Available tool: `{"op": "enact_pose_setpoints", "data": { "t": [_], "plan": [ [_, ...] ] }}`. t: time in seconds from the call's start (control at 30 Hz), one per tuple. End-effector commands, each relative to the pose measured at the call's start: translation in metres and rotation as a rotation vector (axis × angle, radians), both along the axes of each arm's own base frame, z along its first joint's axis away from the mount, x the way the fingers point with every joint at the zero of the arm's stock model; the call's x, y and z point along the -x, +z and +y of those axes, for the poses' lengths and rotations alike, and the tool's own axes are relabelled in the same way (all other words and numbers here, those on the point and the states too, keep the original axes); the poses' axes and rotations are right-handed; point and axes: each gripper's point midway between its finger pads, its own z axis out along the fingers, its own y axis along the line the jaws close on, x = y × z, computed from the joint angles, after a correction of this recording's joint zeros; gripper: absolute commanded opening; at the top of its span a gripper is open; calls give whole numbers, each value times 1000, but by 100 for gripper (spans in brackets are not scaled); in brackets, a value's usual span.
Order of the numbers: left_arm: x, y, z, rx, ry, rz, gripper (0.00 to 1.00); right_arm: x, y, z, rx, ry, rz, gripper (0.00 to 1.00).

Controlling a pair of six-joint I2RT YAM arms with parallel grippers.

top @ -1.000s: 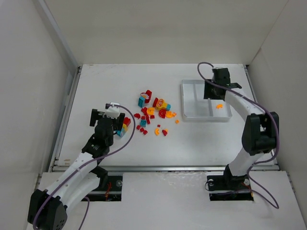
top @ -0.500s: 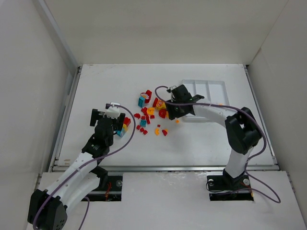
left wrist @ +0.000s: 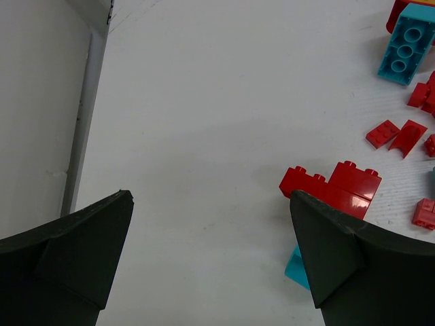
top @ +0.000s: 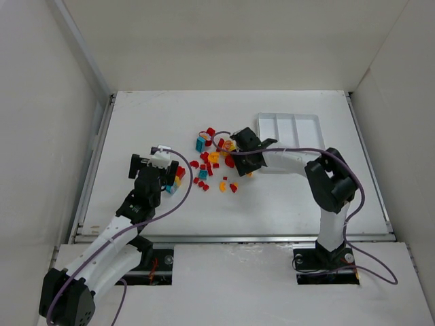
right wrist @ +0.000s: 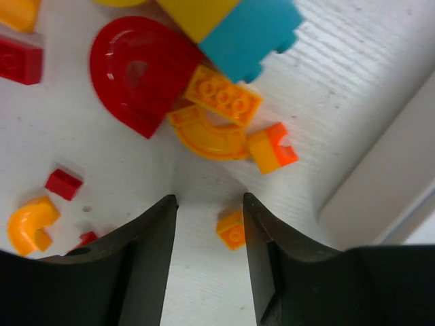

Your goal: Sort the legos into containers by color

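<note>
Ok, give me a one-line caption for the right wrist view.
Right gripper, jaws apart and empty, over orange legos by the tray edge.

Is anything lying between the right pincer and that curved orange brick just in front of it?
No: the right wrist view shows only bare table between the right pincer and the curved orange brick.

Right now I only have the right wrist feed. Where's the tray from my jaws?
Observer: Top view puts the tray to the right gripper's right, the right arm crossing its near end.
Operator: Anything in it?
Observer: The uncovered parts of its three compartments look bare; the rest is hidden.
Operator: Left side?
Observer: Left gripper's jaws are wide open, empty, beside a small cluster of legos apart from the main pile.
</note>
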Motion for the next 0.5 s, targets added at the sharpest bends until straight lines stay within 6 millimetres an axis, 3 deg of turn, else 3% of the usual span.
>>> {"op": "enact_pose_setpoints", "data": {
  "t": [0.0,0.27,0.47],
  "plan": [
    [-1,5,-2,10,-9,-27,100,3,-4,5,40,-15,-7,48],
    [-1,5,-3,13,-18,-26,100,12,-5,-5,90,-42,-14,47],
    [0,7,-3,17,-18,-34,100,21,-6,-23,149,-94,-3,47]
  ]
}}
